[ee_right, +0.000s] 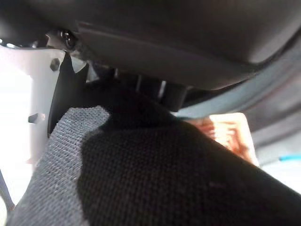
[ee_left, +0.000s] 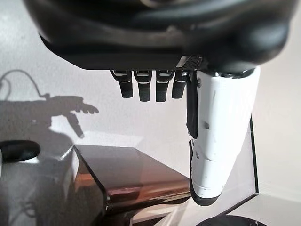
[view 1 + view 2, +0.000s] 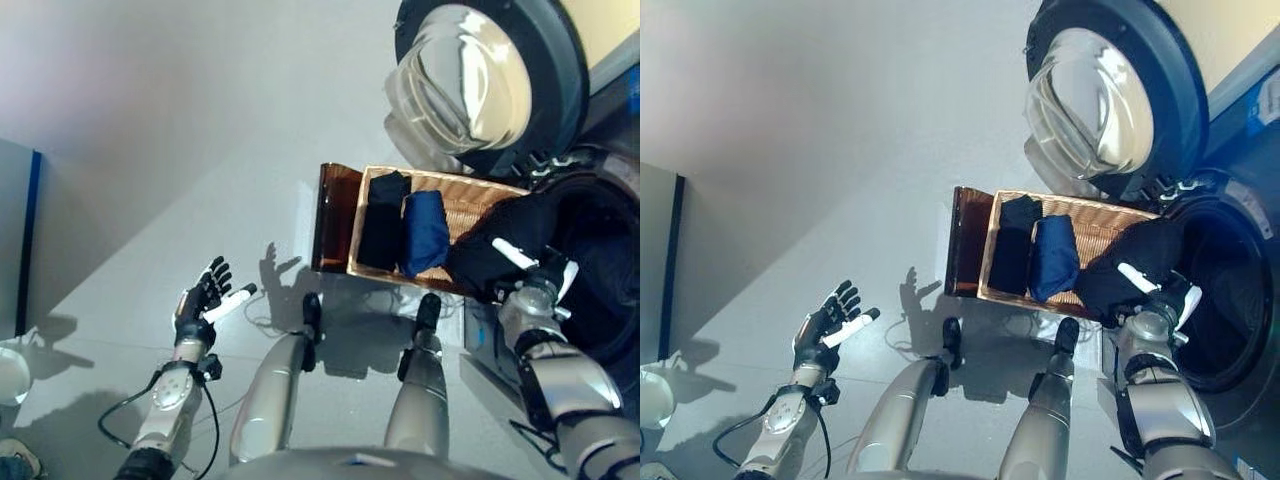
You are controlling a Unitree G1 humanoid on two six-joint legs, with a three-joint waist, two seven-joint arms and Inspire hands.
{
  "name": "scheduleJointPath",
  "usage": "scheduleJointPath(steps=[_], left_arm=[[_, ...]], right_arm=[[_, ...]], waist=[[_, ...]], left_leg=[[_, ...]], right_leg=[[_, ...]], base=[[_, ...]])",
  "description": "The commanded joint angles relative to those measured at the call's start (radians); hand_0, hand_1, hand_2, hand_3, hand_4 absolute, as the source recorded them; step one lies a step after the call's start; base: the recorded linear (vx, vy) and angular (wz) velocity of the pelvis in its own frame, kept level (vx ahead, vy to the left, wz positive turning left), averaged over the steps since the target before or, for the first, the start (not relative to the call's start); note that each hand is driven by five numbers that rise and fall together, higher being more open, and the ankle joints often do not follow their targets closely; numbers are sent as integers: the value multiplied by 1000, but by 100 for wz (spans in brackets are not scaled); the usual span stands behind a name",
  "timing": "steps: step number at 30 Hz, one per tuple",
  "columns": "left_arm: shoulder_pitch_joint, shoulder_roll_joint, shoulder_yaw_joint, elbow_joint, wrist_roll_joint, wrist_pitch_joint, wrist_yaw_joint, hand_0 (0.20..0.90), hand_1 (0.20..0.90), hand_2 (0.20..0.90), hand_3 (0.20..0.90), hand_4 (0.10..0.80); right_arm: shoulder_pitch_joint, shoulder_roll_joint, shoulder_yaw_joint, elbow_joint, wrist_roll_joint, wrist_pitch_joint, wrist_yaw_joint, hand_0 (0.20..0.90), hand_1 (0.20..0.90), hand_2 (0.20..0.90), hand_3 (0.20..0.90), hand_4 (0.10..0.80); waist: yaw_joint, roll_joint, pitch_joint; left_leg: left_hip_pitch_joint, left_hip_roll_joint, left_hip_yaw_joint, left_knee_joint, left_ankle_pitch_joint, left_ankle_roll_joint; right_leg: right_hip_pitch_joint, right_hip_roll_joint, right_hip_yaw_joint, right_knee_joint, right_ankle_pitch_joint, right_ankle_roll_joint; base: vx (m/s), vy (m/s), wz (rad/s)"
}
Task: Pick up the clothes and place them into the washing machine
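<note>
Nearest the camera, the left robot hand [image 3: 205, 298] is hovering over the bare floor [image 3: 150, 150] with its fingers straight and spread, holding nothing; its wrist view shows only floor and the brown side of the basket stand [image 2: 136, 174] past the fingers. It is idling well apart from the laundry.

Further out on the robot's right, the right robot hand [image 3: 1155, 290] is clutching a black garment [image 3: 500, 250], its fingers curled into the cloth, which fills that hand's wrist view. The bundle is hanging at the basket's right end, just beside the rim of the washing machine drum opening [image 3: 1225, 290].

Beyond the hands, the wicker basket [image 3: 470, 195] is holding two more folded pieces side by side: a black one [image 3: 383, 220] and a blue one [image 3: 425, 232], both lying with their long axes running away from the robot.

Farthest off, the washer door [image 3: 470, 80] is standing swung open. The drum is lying to the right of the held garment, so the right arm is clearly the nearer one, and the coming move looks like a short sideways carry into the dark opening.
</note>
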Motion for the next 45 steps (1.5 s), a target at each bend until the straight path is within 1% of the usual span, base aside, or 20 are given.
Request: scheduleJointPath(steps=[1,2,3,4,5,8,10,16,21,22,24,27,29,31,34,36,37,39,41,45], left_arm=[[29,13,75,-30,-14,-71,3,900,900,900,900,800],[26,-3,72,-12,-20,-66,1,900,900,900,900,800],[25,0,69,-11,-20,-67,1,900,900,900,900,800],[22,-9,69,-1,-25,-62,-3,900,900,900,900,800],[17,-13,68,0,-32,-60,-7,900,900,900,900,800],[18,-30,61,5,-48,-58,-10,900,900,900,900,800],[22,-33,60,2,-54,-58,-12,900,900,900,900,800],[16,-39,46,9,-60,-62,-12,900,900,900,900,800],[28,-38,38,0,-63,-66,-22,900,900,900,900,800],[28,-35,36,-4,-62,-68,-23,900,900,900,900,800],[25,-28,35,-14,-58,-71,-24,900,900,900,900,800],[25,-23,42,-35,-55,-75,-19,900,900,900,900,800],[31,-15,50,-54,-51,-77,-15,900,900,900,900,800],[35,-14,52,-61,-47,-76,-15,900,900,900,900,800],[49,-12,58,-57,-45,-67,-18,900,900,900,900,800],[54,-6,60,-58,-43,-67,-23,900,900,900,900,800],[60,0,57,-71,-38,-68,-25,900,900,900,900,800],[62,2,55,-72,-35,-66,-24,900,900,900,900,800],[61,16,59,-75,-31,-65,-22,900,900,900,900,800],[62,23,66,-89,-32,-67,-20,900,900,900,900,800]], right_arm=[[12,-19,-113,-81,286,-180,49,200,200,200,200,300],[23,18,-218,-80,467,-230,96,200,200,200,200,300],[26,17,-220,-76,477,-232,106,200,200,200,200,300],[32,28,-259,-67,536,-245,127,200,200,200,200,300],[40,39,-263,-65,568,-240,143,200,200,200,200,300],[38,95,-340,-119,760,-294,207,200,200,200,200,300],[42,113,-363,-121,806,-308,225,200,200,200,200,300],[24,104,-345,-127,793,-327,219,200,200,200,200,300],[7,98,-353,-127,796,-346,214,200,200,200,200,300],[4,94,-347,-124,786,-345,212,200,200,200,200,300],[-8,82,-332,-125,766,-346,200,200,200,200,200,300],[-24,72,-337,-135,770,-362,190,200,200,200,200,300],[-37,61,-372,-146,807,-394,179,200,200,200,200,300],[-42,59,-386,-150,822,-404,176,200,200,200,200,300],[-45,36,-442,-146,873,-431,171,200,200,200,200,300],[-50,17,-449,-141,866,-435,156,200,200,200,200,300],[-54,0,-443,-137,856,-438,145,200,200,200,200,300],[-62,-7,-436,-133,850,-438,136,200,200,200,200,300],[-85,-28,-414,-105,851,-425,130,200,200,200,200,300],[-114,-51,-406,-92,856,-425,121,200,200,200,200,300]], waist=[[0,-8,-43],[-2,-6,-53],[1,-7,-51],[-1,-5,-57],[-6,-4,-64],[-11,3,-73],[-12,6,-74],[-19,18,-66],[-17,29,-60],[-18,30,-56],[-22,33,-47],[-23,38,-36],[-27,41,-26],[-26,44,-27],[-26,51,-30],[-27,57,-34],[-29,61,-30],[-27,63,-31],[-24,69,-26],[-20,74,-25]], left_leg=[[56,44,-83,-198,114,-72],[76,44,-83,-216,117,-74],[80,44,-83,-219,118,-74],[94,44,-84,-234,123,-77],[104,46,-82,-245,127,-80],[121,44,-83,-267,134,-82],[120,43,-80,-262,138,-80],[101,40,-80,-214,105,-75],[84,39,-77,-180,89,-73],[77,38,-75,-173,95,-72],[50,39,-73,-111,60,-71],[11,36,-75,-42,34,-68],[-28,37,-75,49,1,-64],[-40,40,-77,73,-13,-64],[-78,36,-79,138,-44,-62],[-95,32,-79,162,-55,-59],[-107,30,-77,191,-65,-56],[-124,31,-75,216,-77,-53],[-147,29,-69,249,-94,-49],[-174,22,-60,259,-95,-46]], right_leg=[[65,-3,-23,49,-29,-37],[86,-5,-28,31,-27,-33],[91,-5,-29,29,-26,-33],[105,-7,-33,12,-24,-30],[111,-10,-33,5,-19,-27],[127,-9,-34,-19,-14,-23],[125,-9,-32,-21,-6,-24],[99,-6,-11,13,-26,-31],[84,-4,-1,37,-40,-35],[79,-4,-1,41,-33,-37],[54,-2,12,96,-62,-42],[19,1,26,158,-90,-51],[-12,7,37,240,-126,-63],[-25,8,43,269,-143,-65],[-61,5,52,331,-170,-70],[-78,5,59,351,-179,-74],[-96,6,69,378,-185,-80],[-115,7,77,400,-196,-83],[-147,7,93,432,-206,-90],[-179,9,102,444,-206,-94]], base=[[91,-22,-5],[71,-20,-6],[74,-14,-13],[57,2,-9],[75,5,-6],[37,6,1],[7,11,-3],[6,1,0],[-7,3,0],[-20,4,-3],[-27,-1,-4],[-33,-2,-3],[-22,-3,-1],[-4,1,2],[3,-3,3],[-16,19,3],[-33,41,2],[-26,34,-3],[-28,39,-3],[-29,32,-5]])
